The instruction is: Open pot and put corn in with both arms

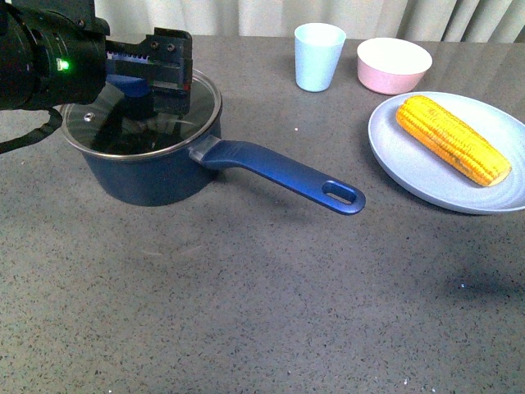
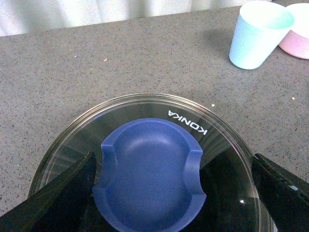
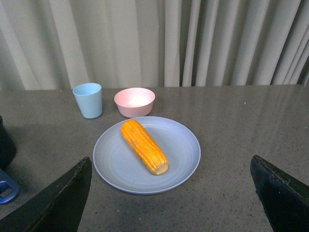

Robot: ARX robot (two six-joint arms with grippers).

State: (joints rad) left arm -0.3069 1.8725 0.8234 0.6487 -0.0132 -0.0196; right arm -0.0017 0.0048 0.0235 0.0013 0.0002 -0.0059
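Observation:
The navy-blue pot (image 1: 156, 176) stands at the left, covered by a glass lid (image 1: 98, 135) with a blue knob (image 2: 149, 174). Its long handle (image 1: 287, 174) points right and toward me. My left gripper (image 1: 168, 74) hangs open just above the lid, its fingers (image 2: 67, 193) on either side of the knob without touching it. The corn (image 1: 453, 138) lies on a light blue plate (image 1: 410, 160) at the right. It also shows in the right wrist view (image 3: 144, 146). My right gripper (image 3: 171, 193) is open and empty, back from the plate (image 3: 178, 145); it is out of the front view.
A light blue cup (image 1: 318, 56) and a pink bowl (image 1: 394, 64) stand at the back, between pot and plate. A curtain (image 3: 159, 43) hangs behind the grey table (image 1: 246, 312).

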